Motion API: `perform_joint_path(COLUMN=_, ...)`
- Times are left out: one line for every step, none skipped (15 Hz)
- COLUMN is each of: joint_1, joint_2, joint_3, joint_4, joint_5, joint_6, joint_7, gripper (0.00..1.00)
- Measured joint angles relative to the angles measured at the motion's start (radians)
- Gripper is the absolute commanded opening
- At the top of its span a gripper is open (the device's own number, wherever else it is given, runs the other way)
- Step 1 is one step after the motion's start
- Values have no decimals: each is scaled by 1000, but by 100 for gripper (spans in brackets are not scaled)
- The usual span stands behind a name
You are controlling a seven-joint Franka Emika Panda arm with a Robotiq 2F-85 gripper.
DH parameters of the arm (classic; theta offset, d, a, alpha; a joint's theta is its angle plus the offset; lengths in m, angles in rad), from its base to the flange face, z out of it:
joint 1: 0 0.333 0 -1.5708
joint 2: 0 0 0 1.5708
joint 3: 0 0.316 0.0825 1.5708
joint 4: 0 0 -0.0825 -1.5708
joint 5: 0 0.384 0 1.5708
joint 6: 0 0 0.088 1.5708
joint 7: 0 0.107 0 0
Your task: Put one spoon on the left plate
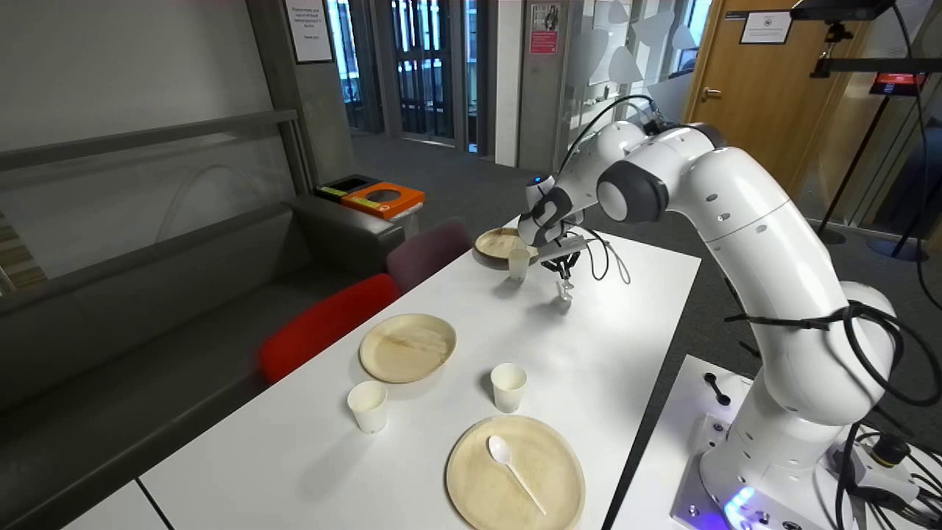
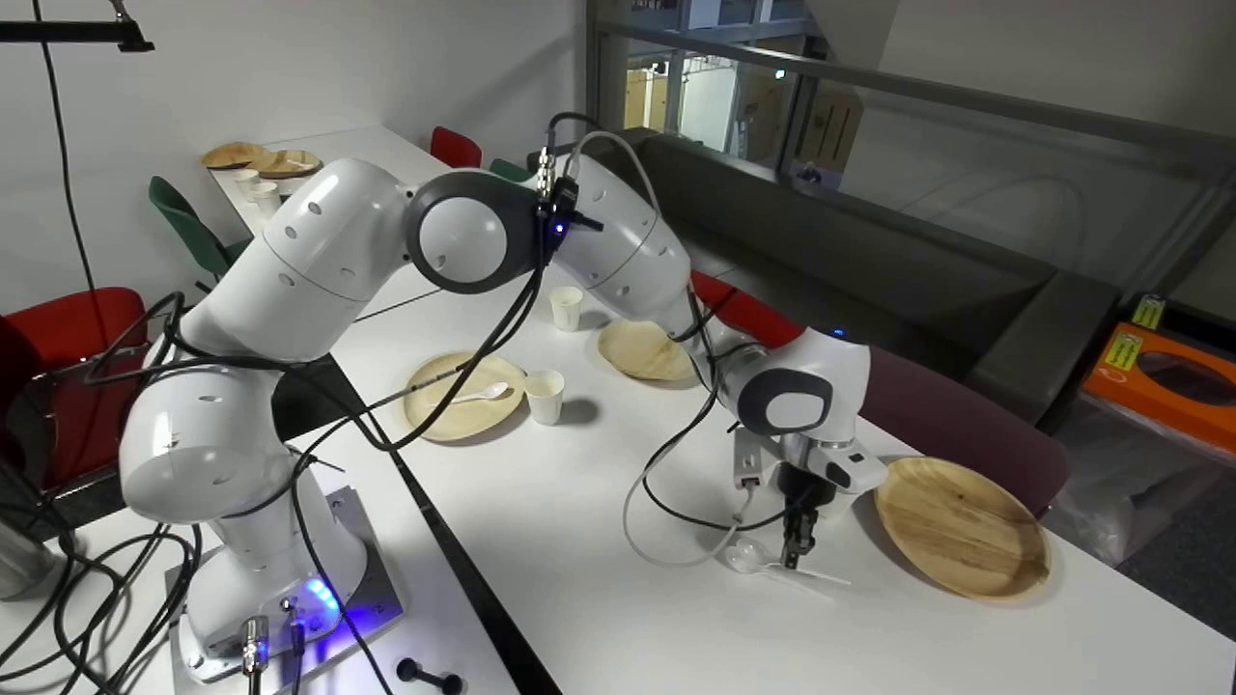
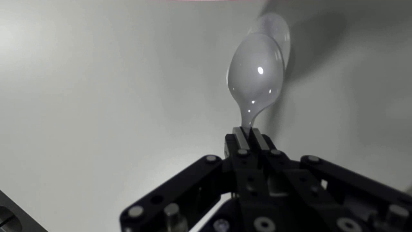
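Admittedly, a white sign (image 1: 308, 31) beyond the left plate (image 1: 407, 348) bears print too small to read. That plate lies near an edge of the counter (image 1: 589, 353); roomy surface stretches from it toward the tool (image 3: 247, 132), which pinches a pale spoon (image 3: 256, 69) by its handle.

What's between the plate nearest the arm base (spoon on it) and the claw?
A white cup first, roughly in line, then white tabletop up to the claw and the spoon it grips. Both exterior views show the cup there.
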Motion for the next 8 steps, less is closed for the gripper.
perform_joint_path(joint_1=1, joint_2=-13, joint_3=4, joint_4=-10, joint_5=0, joint_6=3, joint_7=-9, gripper=2)
perform_joint_path(joint_1=4, joint_2=-29, joint_3=7, joint_4=-22, joint_5=-2, joint_6=8, joint_7=-19, gripper=2)
perform_joint_path(joint_1=10, joint_2=-52, joint_3=11, joint_4=-42, joint_5=-5, joint_6=22, joint_7=-28, gripper=2)
perform_joint_path(joint_1=19, joint_2=-83, joint_3=14, joint_4=-71, joint_5=-15, joint_6=45, joint_7=-36, gripper=2)
perform_joint_path(joint_1=29, joint_2=-117, joint_3=18, joint_4=-105, joint_5=-30, joint_6=73, joint_7=-39, gripper=2)
perform_joint_path(joint_1=44, joint_2=-155, joint_3=19, joint_4=-143, joint_5=-49, joint_6=106, joint_7=-39, gripper=2)
perform_joint_path(joint_1=61, joint_2=-196, joint_3=19, joint_4=-184, joint_5=-71, joint_6=136, joint_7=-39, gripper=2)
perform_joint_path(joint_1=80, joint_2=-240, joint_3=19, joint_4=-228, joint_5=-96, joint_6=166, joint_7=-38, gripper=2)
